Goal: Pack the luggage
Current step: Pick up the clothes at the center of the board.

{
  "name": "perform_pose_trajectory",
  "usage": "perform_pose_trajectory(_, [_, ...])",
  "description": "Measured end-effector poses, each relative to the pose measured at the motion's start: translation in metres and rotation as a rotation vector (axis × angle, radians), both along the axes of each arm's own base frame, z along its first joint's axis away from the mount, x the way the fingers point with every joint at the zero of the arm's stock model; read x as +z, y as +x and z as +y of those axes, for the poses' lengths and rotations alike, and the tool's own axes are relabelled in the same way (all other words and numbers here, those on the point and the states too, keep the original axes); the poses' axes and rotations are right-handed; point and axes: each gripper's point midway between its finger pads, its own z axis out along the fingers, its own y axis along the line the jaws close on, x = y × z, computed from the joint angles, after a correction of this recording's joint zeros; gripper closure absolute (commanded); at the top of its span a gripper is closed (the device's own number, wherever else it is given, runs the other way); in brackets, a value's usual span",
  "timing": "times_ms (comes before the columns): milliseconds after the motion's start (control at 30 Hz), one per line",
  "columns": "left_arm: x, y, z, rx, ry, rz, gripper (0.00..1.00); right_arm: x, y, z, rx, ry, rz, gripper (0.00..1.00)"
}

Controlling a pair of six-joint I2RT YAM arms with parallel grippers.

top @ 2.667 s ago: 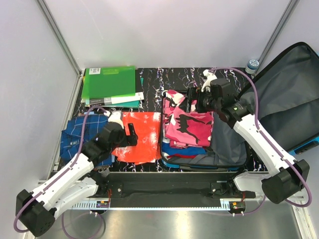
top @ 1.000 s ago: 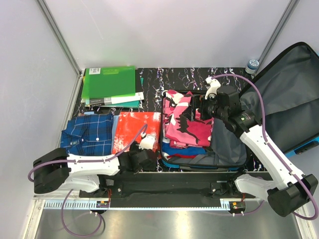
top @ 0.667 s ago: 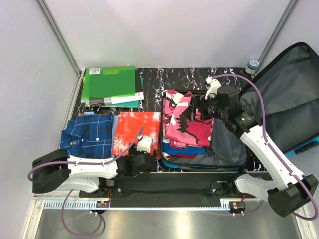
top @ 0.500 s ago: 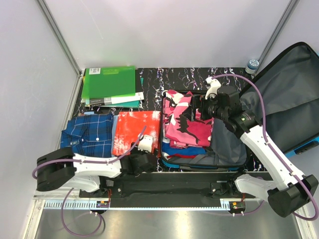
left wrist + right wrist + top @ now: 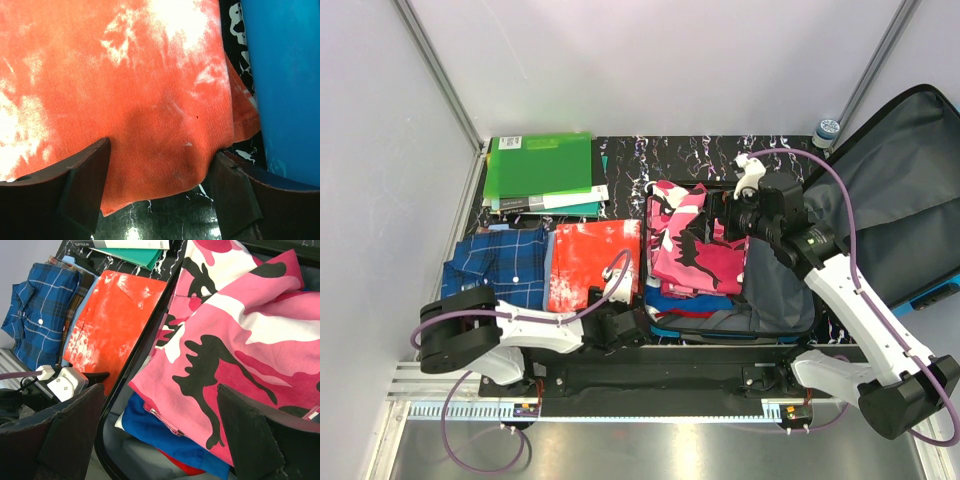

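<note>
The table (image 5: 670, 155) is black with white marbling. The luggage (image 5: 782, 285) lies open on its right half, with the blue shell flat on the table and the grey-lined lid leaning back to the right. A pink top (image 5: 695, 245) with a black and white pattern sits highest in the shell, over blue and red clothes. Part of the grey lining to its right is bare.

Just left of the luggage an orange shirt (image 5: 588, 262) lies flat. A blue plaid shirt (image 5: 495, 262) lies beside it, further left. Green folders (image 5: 540, 168) are stacked at the back left corner, apart from the clothes.

The left arm reaches low along the near edge of the table. The left gripper (image 5: 161, 160) is at the orange shirt's near right corner, close beside the blue shell. Its jaws stand well apart, one on each side of the hem, and the cloth lies between them unpinched. The right gripper (image 5: 160, 390) hangs above the pink top, jaws spread wide and holding nothing.

A small blue and white cap (image 5: 827, 129) stands at the back right, just by the lid.
</note>
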Motion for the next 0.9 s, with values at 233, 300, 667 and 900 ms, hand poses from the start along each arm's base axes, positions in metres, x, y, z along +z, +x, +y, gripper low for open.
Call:
perform_pose_trajectory(233, [0.0, 0.0, 0.001, 0.023, -0.001, -0.007, 1.0, 0.005, 0.001, 0.0, 0.0, 0.005, -0.01, 0.0])
perform_pose_trajectory(300, [0.002, 0.0, 0.0, 0.024, -0.009, -0.009, 1.0, 0.005, 0.001, 0.0, 0.0, 0.005, -0.01, 0.0])
perform_pose_trajectory(667, [0.013, -0.025, 0.018, -0.008, -0.156, 0.051, 1.0, 0.005, 0.002, 0.001, -0.001, 0.004, -0.008, 0.0])
perform_pose_trajectory(900, [0.022, -0.036, 0.026, -0.006, -0.273, 0.08, 1.0, 0.005, 0.002, 0.001, -0.002, 0.006, -0.006, 0.02])
